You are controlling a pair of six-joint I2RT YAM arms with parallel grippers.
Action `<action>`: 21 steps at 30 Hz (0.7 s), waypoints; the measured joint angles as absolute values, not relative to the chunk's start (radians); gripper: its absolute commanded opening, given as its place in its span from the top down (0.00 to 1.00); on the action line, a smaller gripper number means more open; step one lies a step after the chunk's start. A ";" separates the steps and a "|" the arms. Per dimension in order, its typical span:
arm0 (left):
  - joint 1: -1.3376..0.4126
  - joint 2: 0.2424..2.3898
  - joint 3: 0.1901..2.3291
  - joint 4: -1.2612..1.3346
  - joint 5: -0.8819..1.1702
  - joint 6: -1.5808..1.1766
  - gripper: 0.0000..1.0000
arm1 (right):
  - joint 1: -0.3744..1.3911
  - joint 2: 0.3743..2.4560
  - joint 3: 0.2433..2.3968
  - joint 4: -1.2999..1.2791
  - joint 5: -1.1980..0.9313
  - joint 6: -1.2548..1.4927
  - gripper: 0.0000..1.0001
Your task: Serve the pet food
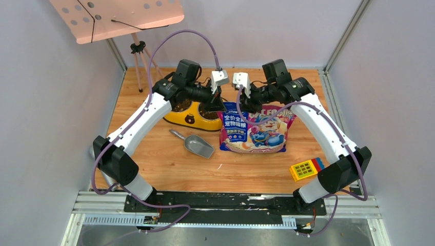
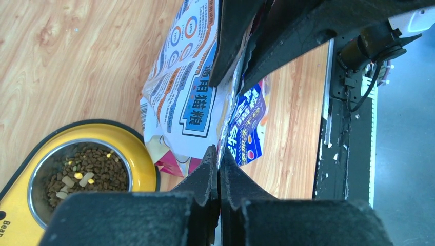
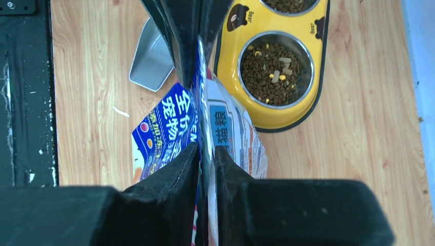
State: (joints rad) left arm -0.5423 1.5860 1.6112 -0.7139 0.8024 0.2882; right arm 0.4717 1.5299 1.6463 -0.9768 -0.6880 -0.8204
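Kibble (image 3: 270, 66) in both bowls of yellow feeder (image 3: 279, 21), just beside cat food bag (image 1: 256, 130). Left gripper (image 2: 219, 163) and right gripper (image 3: 206, 154) both clenched on bag's top edge. Metal scoop (image 1: 197, 145) lying near feeder on wooden table (image 1: 154, 164).

Bright, even light; blurred foreground fingers (image 2: 205, 179)
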 measured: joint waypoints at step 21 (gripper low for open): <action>-0.522 1.580 1.589 -0.677 0.840 0.290 1.00 | 0.341 1.508 1.673 -1.159 -0.703 -0.867 0.76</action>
